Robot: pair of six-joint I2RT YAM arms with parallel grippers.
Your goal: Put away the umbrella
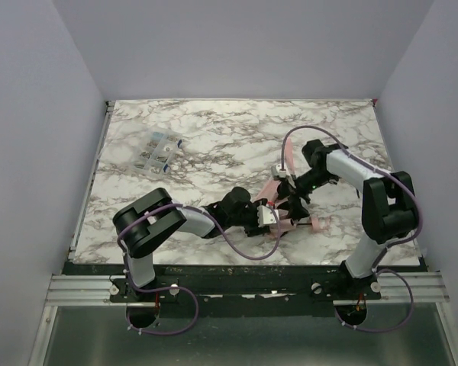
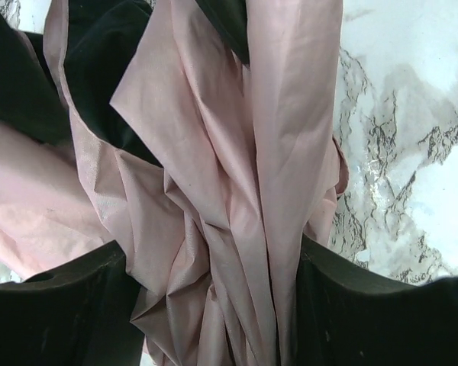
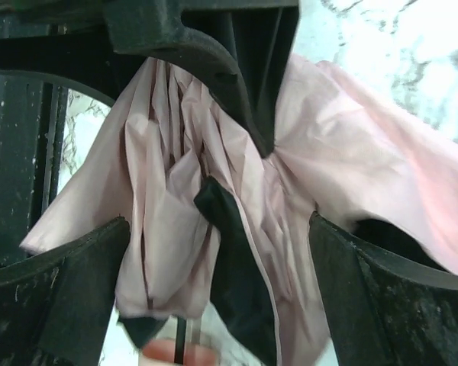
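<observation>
Umbrella (image 2: 229,191) is on the counter (image 2: 412,114), near edge, right of centre, hemmed in by both arms. The canopy is loose and crumpled, not rolled.

Left end effector (image 2: 214,305): fingers (image 2: 61,305) press in on a bunched hank of pink fabric from both sides, so I read it as clamped on the canopy folds, not on anything rigid.
Right end effector (image 3: 217,290): straddles more folds and the dark lining (image 3: 229,252). Fabric touches one finger, but it's open, not squeezing, just around it.

Risks from here:
- The left grip looks like cloth only. If that arm pulls, the fabric slides or unfurls, the shaft doesn't follow, and the bundle gets messier.
- The arms are very close together. The left one's finger fills the top of the right wrist view, so any uncoordinated move risks a finger clash or cloth pinched between the two tools.
- Pulling hard could strain the fabric or bend the ribs hidden inside the folds.
- A loose pink strip (image 1: 285,156) trails toward the far side. It can snag a finger or cable during a wrap.
- Both wrist views are mostly blocked by cloth, so I can't confirm where the shaft and handle are. A regrasp would go in blind.
- Clear plastic box (image 1: 159,152) sits well apart, far left. No issue.
</observation>
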